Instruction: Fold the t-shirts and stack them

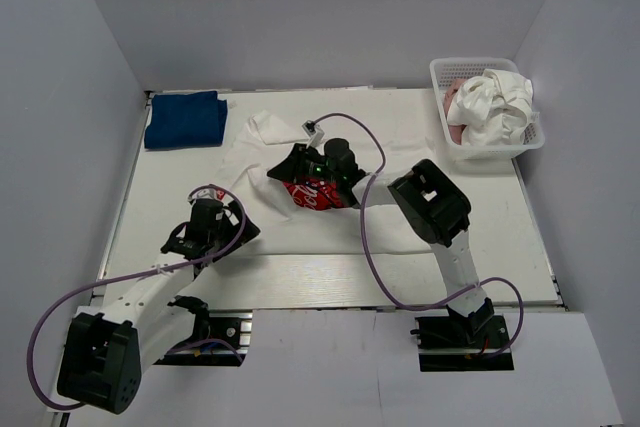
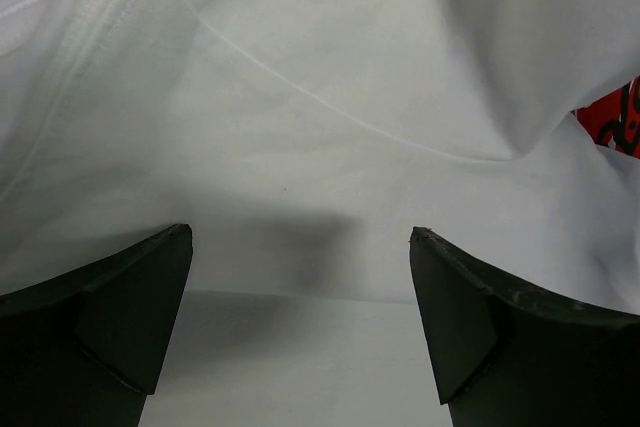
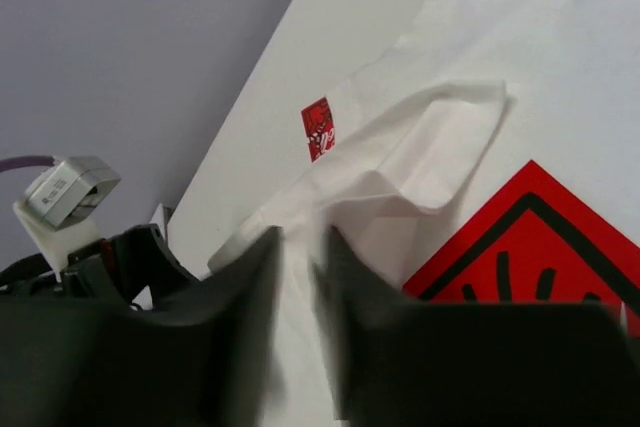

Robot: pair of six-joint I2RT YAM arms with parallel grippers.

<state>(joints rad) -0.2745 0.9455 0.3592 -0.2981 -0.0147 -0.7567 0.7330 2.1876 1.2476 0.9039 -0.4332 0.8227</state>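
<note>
My left claw sits at the near-left edge of the printed white t-shirt. It is released, its two fingers spread wide. The shirt's hem runs between my fingers, with white cloth at their tips. The shirt itself lies rumpled on the table, a seam running slantwise across the cloth in front of that claw. A sliver of the red print shows at the right of the left wrist view.

My right claw is over the middle of that same shirt, just beside the print. Its fingers are drawn close, with only a narrow slit between them and white cloth showing in it. They are blurred, so I cannot tell whether they pinch the cloth.

The print is a red diamond with a black border and black marks. From above it carries white script too small for me to read. Beyond it a sleeve lies folded over, and farther on a small red label bears white marks I cannot read either.

Far left of the printed shirt, a dark blue t-shirt lies folded flat. Far right of it stands a white mesh basket, which holds a bunched white t-shirt with pink cloth beside it.
</note>
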